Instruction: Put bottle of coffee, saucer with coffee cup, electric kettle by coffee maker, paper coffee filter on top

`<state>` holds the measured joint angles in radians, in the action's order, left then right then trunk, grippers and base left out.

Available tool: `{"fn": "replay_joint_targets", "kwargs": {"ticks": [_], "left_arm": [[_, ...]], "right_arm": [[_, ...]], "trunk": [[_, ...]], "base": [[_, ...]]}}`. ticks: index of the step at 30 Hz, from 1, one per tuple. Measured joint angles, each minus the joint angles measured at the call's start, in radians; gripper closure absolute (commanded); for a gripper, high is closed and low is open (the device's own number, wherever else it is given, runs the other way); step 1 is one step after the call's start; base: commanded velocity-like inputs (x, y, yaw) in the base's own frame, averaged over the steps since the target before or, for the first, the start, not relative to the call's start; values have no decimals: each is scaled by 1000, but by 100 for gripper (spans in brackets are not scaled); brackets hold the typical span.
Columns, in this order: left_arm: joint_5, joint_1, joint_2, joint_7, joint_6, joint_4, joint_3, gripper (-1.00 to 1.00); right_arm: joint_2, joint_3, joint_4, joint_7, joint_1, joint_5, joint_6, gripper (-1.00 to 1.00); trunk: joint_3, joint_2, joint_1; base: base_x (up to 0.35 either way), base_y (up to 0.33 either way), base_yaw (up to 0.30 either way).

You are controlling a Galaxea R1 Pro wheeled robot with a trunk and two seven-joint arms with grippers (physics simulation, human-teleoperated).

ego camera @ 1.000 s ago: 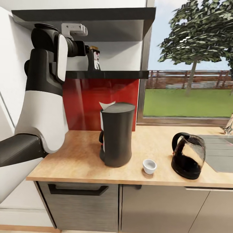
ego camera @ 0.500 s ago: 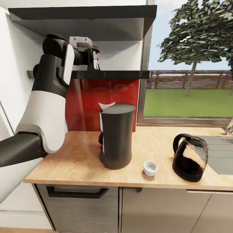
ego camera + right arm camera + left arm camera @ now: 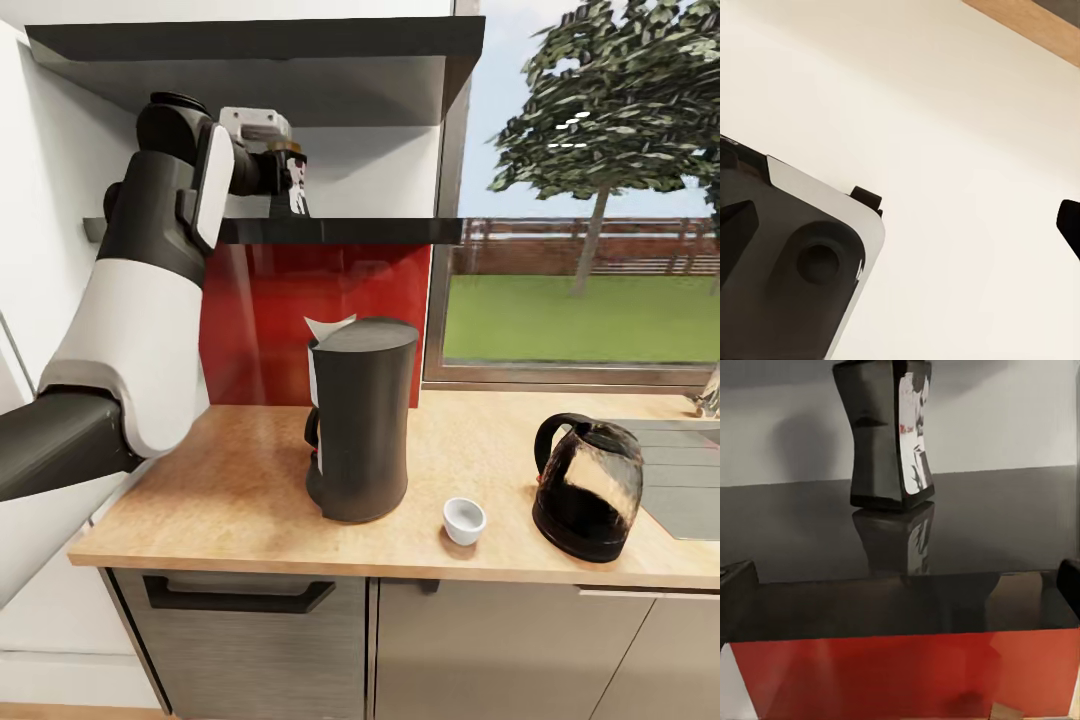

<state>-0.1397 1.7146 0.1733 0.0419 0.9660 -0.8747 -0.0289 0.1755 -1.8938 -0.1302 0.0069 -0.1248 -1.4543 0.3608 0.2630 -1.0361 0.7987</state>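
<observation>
the left gripper (image 3: pixel 283 172) is raised to the kitchen shelf (image 3: pixel 340 231) and is seen level with the bottle of coffee (image 3: pixel 293 180), which stands upright on the dark board against the white wall. in the left wrist view the bottle (image 3: pixel 889 435) is framed ahead, with dark fingertips (image 3: pixel 736 581) showing at both edges of the picture, well apart, so the fingers are judged to be spread and nothing is pinched yet. whether the right gripper is spread or pressed together cannot be told from its wrist view.

several risks are judged from here. the bottle is tall, narrow-waisted and glossy; if it is nudged by one finger before the other is set, it may be tipped over or pushed back toward the wall. if it is pinched too high near the cap, it may swing or slip once lifted. the coffee maker (image 3: pixel 362 430) stands on the kitchen countertop (image 3: pixel 240 490) directly below the shelf edge, with the paper coffee filter (image 3: pixel 328 326) at its top, so a dropped bottle could strike either. the coffee cup (image 3: pixel 463 520) and electric kettle (image 3: pixel 588 488) sit farther right and could be clipped on the way down.
</observation>
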Motion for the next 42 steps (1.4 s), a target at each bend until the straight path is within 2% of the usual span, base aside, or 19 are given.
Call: {"fn": "replay_joint_targets", "kwargs": {"ticks": [2, 8, 19, 42], "left_arm": [[0, 1, 0, -1, -15, -19, -17, -100], [1, 1, 0, -1, -25, -35, -34, -100], [1, 1, 0, -3, -25, -83, -36, -100], [0, 1, 0, -3, -26, -88, -38, -100]], "right_arm": [[0, 0, 0, 0, 0, 0, 0, -100], [0, 0, -1, 0, 0, 0, 0, -100], [0, 0, -1, 0, 0, 0, -1, -100], [0, 0, -1, 0, 0, 0, -1, -100]], "trunk": [[0, 0, 0], [0, 0, 0], [0, 0, 0], [0, 0, 0]], "base": [[0, 0, 0], [75, -45, 0], [96, -70, 0], [78, -41, 0]]}}
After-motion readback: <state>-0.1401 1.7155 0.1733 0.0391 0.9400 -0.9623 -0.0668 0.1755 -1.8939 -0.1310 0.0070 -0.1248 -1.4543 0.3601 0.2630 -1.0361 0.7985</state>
